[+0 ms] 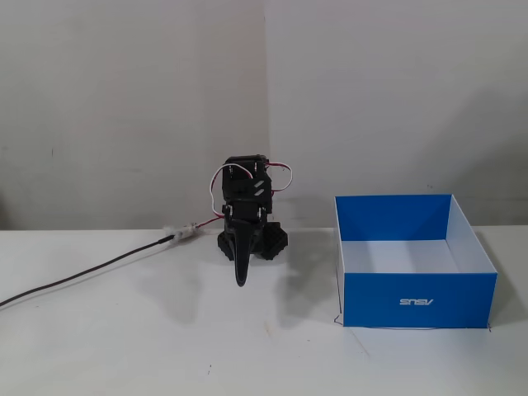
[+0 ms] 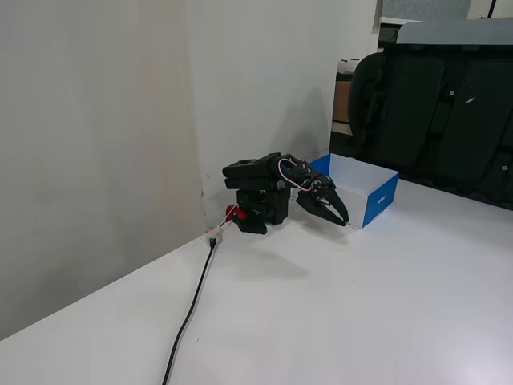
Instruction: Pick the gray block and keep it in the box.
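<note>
The black arm is folded low over its base near the wall. Its gripper (image 1: 241, 279) points down toward the table in a fixed view, with the jaws together and nothing between them. In the other fixed view the gripper (image 2: 342, 218) hangs just above the table, close to the box's near corner. The box (image 1: 417, 301) is blue outside with a white logo and stands open to the right of the arm; it also shows behind the gripper (image 2: 383, 196). Its white floor looks bare where it can be seen. The gray block shows in neither view.
A black cable (image 1: 91, 272) runs from the arm's base across the table to the left; it also shows in the other fixed view (image 2: 191, 309). A wall stands right behind the arm. A dark chair (image 2: 449, 112) stands beyond the table's far edge.
</note>
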